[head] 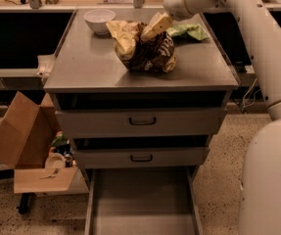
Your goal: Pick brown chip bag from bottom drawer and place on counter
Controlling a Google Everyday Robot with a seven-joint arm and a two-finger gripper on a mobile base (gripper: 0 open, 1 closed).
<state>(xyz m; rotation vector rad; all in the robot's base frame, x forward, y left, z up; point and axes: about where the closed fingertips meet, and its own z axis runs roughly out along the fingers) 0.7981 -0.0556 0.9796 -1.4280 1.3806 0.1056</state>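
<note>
The brown chip bag (147, 50) lies crumpled on the counter (86, 67), right of its middle. My gripper (155, 26) is at the bag's top edge, reaching in from the upper right on the white arm (247, 28). The bottom drawer (142, 204) is pulled open at the foot of the cabinet and its grey floor is bare.
A white bowl (99, 19) stands at the counter's back left. A light-green bag (191, 31) lies at the back right, behind the gripper. Two grey drawer fronts with black handles (142, 121) are shut. An open cardboard box (22, 136) stands on the floor at the left.
</note>
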